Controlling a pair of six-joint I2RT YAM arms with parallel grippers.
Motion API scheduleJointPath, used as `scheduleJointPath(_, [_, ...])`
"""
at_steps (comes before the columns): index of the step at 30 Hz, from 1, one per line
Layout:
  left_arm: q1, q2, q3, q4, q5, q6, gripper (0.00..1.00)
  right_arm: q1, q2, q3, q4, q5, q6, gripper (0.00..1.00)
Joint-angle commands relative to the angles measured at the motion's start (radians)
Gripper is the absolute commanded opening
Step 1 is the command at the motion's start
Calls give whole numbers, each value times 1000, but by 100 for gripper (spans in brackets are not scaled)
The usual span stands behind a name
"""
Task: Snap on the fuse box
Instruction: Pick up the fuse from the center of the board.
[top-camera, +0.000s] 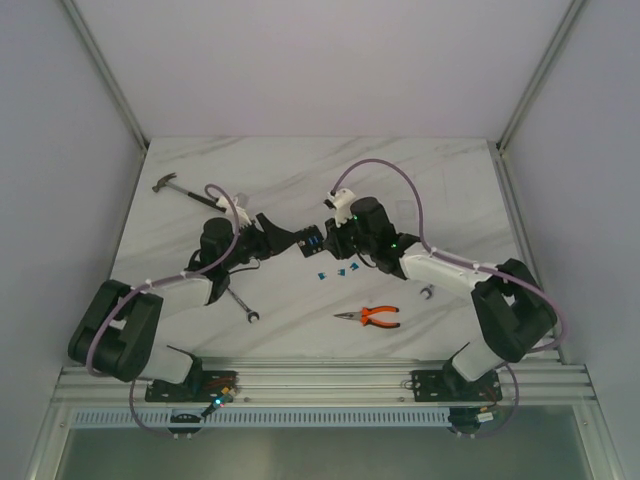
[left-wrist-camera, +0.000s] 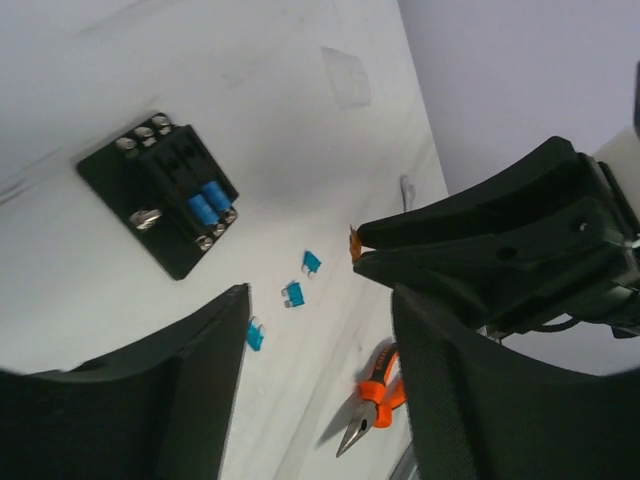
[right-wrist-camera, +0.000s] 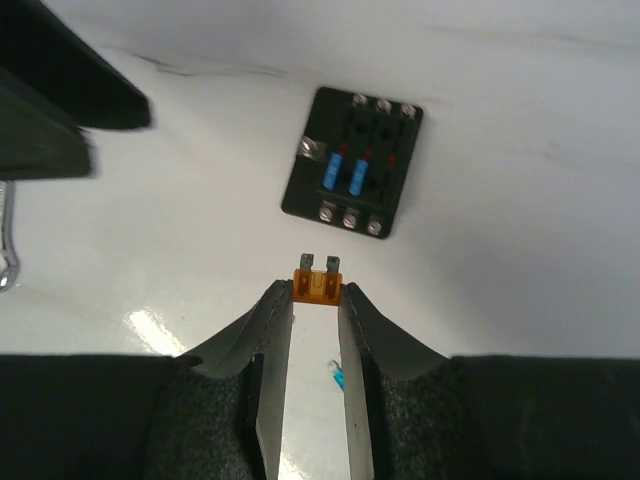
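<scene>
1. Right wrist view: right gripper (right-wrist-camera: 318, 305) pinches small orange blade fuse (right-wrist-camera: 318, 285), prongs outward; flat square black plastic fuse box (right-wrist-camera: 352, 165) lies upper centre, apart.
2. Left wrist view: left gripper (left-wrist-camera: 320, 320) wide, empty.
3. Risk: prongs miss slot; unheld box slides.

We see a lab test cell: a white bench (top-camera: 430, 180) boxed in by plain pale panels (top-camera: 300, 60), two robot arms (top-camera: 120, 325) bolted to an aluminium rail (top-camera: 320, 378) at its near edge, a hammer (top-camera: 178, 187) by the far left corner, and pliers (top-camera: 372, 317) toward the near edge.
</scene>
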Motion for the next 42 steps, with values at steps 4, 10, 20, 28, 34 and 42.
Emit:
scheduleJointPath(4, [-39, 98, 66, 108, 70, -105, 52, 23, -55, -33, 127, -119, -63, 22])
scheduleJointPath(10, [-75, 144, 93, 129, 64, -150, 47, 39, -64, -51, 180, -148, -73, 22])
scheduleJointPath(20, [-111, 177, 113, 124, 25, -186, 37, 60, -56, -50, 194, -138, -90, 22])
scheduleJointPath(28, [-128, 186, 123, 109, 11, -189, 25, 65, -55, -50, 206, -130, -90, 21])
scheduleJointPath(34, [-132, 175, 119, 105, 7, -192, 9, 67, -63, -51, 221, -115, -88, 21])
scheduleJointPath(42, [-132, 138, 99, 133, -24, -219, 0, 68, -124, -67, 254, -58, -31, 45])
